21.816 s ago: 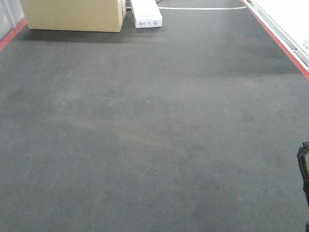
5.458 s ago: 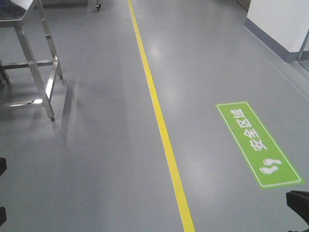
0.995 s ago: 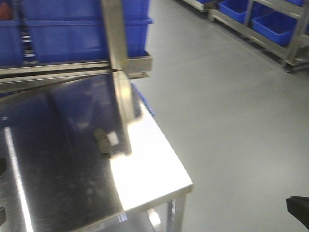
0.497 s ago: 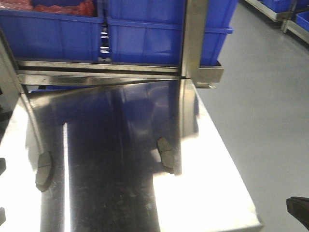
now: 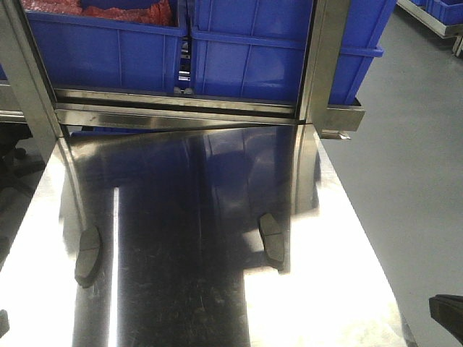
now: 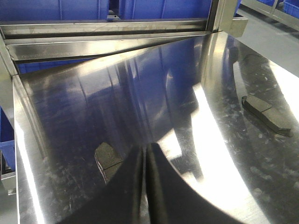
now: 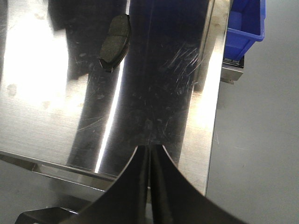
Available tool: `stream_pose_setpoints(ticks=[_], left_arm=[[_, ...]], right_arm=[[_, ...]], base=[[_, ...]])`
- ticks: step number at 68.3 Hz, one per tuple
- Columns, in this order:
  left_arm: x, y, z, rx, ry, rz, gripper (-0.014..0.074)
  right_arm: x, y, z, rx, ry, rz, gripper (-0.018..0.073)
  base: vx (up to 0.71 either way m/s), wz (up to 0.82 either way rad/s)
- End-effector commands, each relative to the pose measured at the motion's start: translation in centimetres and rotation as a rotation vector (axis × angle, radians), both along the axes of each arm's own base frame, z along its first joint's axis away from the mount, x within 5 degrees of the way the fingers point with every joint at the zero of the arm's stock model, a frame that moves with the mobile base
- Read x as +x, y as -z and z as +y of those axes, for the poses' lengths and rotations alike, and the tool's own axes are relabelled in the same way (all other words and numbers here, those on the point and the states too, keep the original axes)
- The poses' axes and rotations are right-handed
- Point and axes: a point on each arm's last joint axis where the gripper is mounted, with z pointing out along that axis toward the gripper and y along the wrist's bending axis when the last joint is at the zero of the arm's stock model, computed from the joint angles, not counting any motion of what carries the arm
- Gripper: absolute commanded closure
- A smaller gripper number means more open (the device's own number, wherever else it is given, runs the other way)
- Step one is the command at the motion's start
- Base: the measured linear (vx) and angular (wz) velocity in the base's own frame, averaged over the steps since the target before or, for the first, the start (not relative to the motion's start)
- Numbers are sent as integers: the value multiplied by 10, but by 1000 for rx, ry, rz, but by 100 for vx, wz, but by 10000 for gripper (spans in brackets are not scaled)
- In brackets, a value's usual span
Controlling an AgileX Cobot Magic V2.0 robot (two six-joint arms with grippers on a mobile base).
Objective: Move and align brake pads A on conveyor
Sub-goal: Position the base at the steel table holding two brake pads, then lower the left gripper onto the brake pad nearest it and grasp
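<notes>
Two brake pads A lie flat on a shiny steel table [image 5: 325, 289], dark grey with a centre groove. In the front view one pad [image 5: 88, 254] is at the left and the other pad [image 5: 273, 239] at the right of middle. My left gripper [image 6: 145, 147] is shut and empty, hovering high above the table, short of the near pad [image 6: 107, 157], whose lower part it hides; the second pad [image 6: 266, 114] lies far right. My right gripper [image 7: 150, 148] is shut and empty, above the table's near edge, well short of a pad [image 7: 116, 41]. The conveyor is out of view.
Blue bins [image 5: 246, 58] sit on a steel rack behind the table, with upright steel posts [image 5: 322, 58] at the table's back. One bin holds red parts [image 5: 108, 9]. Grey floor [image 5: 412, 144] lies to the table's right, past its edge [image 7: 210, 116]. Another blue bin [image 7: 245, 28] hangs beyond it.
The view has swung left, so the steel table is now seen square on. Both pads show now. Long before, the view showed the conveyor, then open floor.
</notes>
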Motion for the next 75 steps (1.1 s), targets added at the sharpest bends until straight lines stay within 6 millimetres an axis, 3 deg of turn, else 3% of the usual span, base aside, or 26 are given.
stream_pose_setpoints(ticks=[1,32,41,50,60,67,75], left_arm=[[2,-14,-3,-32,17,-85,603],[2,-14,-3,-32,17,-85,601],[2,-15,-3,-34,18,-90,557],[2,-15,-3,-34,18,-90,393],[2,-14,-3,-42,17,-82,64],[2,-14,-3,-41,17,-83,-103],[3,-17,-4,-60,19,-105,-132]], right_arm=[[4,-11,1,16,3,-68,568],[4,-11,1,16,3,-68,568],[4,-11,1,16,3,-68,568],[4,-11,1,16,3,-68,568],[4,-11,1,16,3,-69,568],[4,-11,1,16,3,-69,568],[4,-11,1,16,3,-69,568]], base=[[0,0],[0,0],[0,0],[0,0],[0,0],[0,0],[0,0]])
